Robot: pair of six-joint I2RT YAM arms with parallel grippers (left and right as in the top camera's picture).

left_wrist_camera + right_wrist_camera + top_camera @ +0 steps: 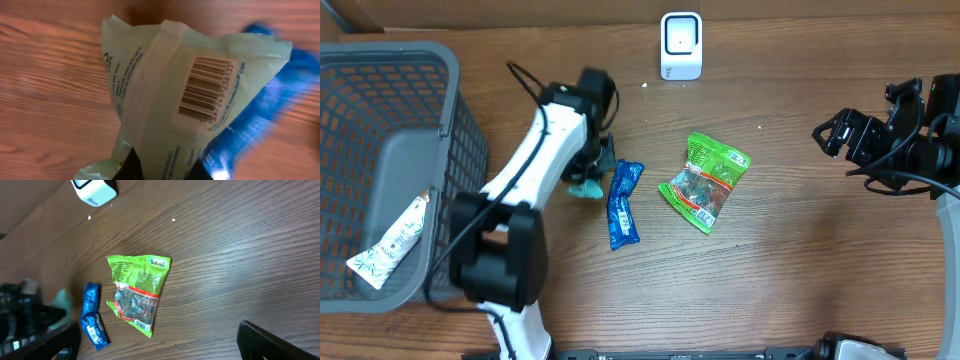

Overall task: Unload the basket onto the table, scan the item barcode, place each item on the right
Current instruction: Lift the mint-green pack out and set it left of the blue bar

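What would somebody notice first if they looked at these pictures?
Probably the pale green packet filling the left wrist view, pinched in the left hand, with its black barcode facing the camera. Next, the bright green snack bag in the middle of the wooden table, with a blue packet beside it. A big gray basket sits at the table's left edge.

Clenched left pincer point(590, 172), splayed right pincer point(838, 150)
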